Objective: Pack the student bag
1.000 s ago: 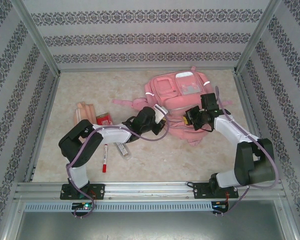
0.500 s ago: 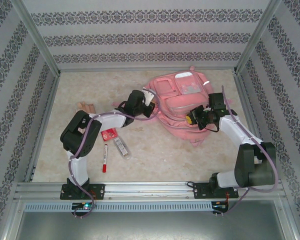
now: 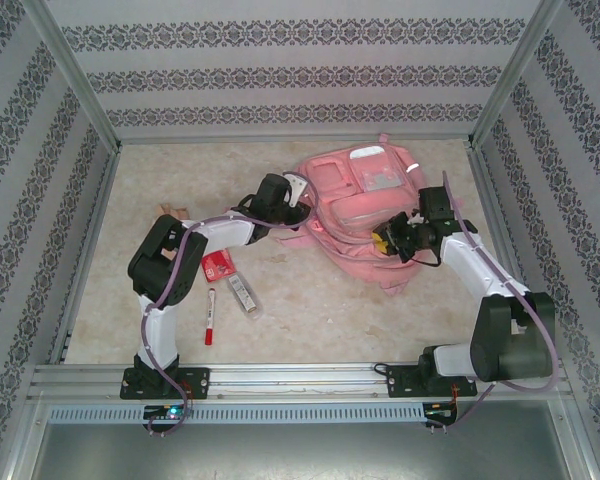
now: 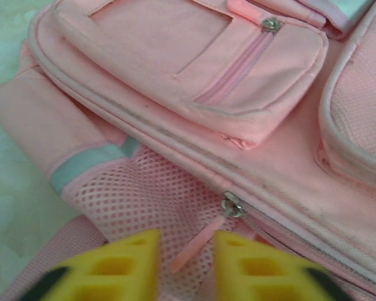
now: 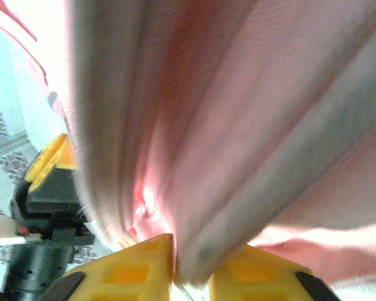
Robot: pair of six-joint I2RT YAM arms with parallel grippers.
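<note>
On the worktop [image 3: 310,300], the left tool [image 4: 186,246] stands narrowly parted around a zipper pull [image 4: 203,235] of the student bag [image 3: 365,225], while the right tool [image 5: 191,258] pinches a fold of its fabric.

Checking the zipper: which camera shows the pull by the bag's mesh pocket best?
Left wrist: the zipper pull sits close and sharp on the student bag, just ahead of the left tool. Top view: too small to tell. Right wrist: blurred pink fabric.
</note>
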